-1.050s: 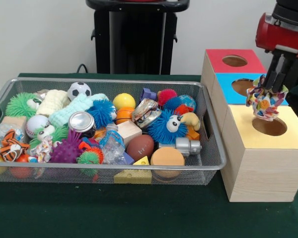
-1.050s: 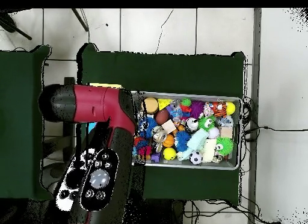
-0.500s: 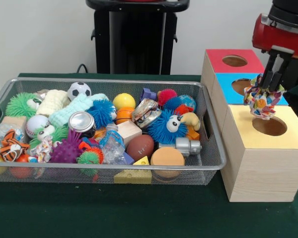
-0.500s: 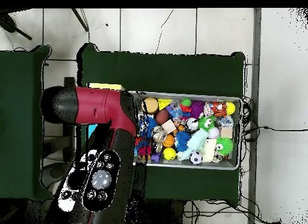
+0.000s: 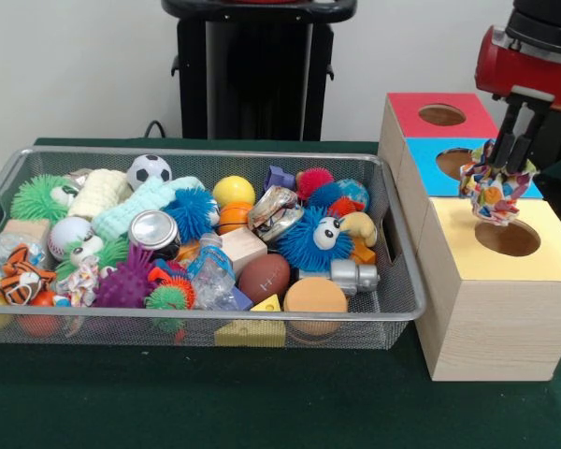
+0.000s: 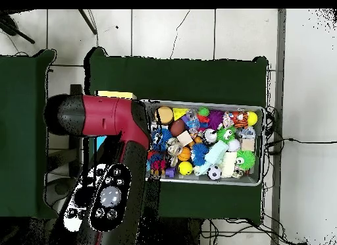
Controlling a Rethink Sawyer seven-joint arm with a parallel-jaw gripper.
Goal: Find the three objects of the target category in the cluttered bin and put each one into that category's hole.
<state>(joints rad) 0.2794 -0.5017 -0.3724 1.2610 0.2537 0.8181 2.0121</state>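
Front view, left to right. A wire-mesh bin (image 5: 393, 234) on the green-covered bench (image 5: 262, 412) holds mixed toys: a green spiky ball (image 5: 37, 196) at its far left corner, a soccer ball (image 5: 150, 170) against the far rim, a silver can (image 5: 154, 231), a brown football (image 5: 264, 278) near the front rim, and a blue fuzzy creature (image 5: 315, 238) towards the right wall. Just beside the bin's right wall stand three wooden boxes with round holes: red-topped (image 5: 467, 114) farthest back, blue-topped (image 5: 425, 154) in the middle, yellow-topped (image 5: 552, 248) nearest. The tool (image 5: 507, 168) is clamped on a multicoloured cloth bundle (image 5: 494, 195), which hangs above the yellow box's hole (image 5: 508, 238), over its far edge.

Overhead view. The red and black arm (image 6: 105, 157) covers the boxes, tool and bundle; only slivers of the yellow and blue tops show. The bin (image 6: 262, 110) is unobstructed except at its left end.
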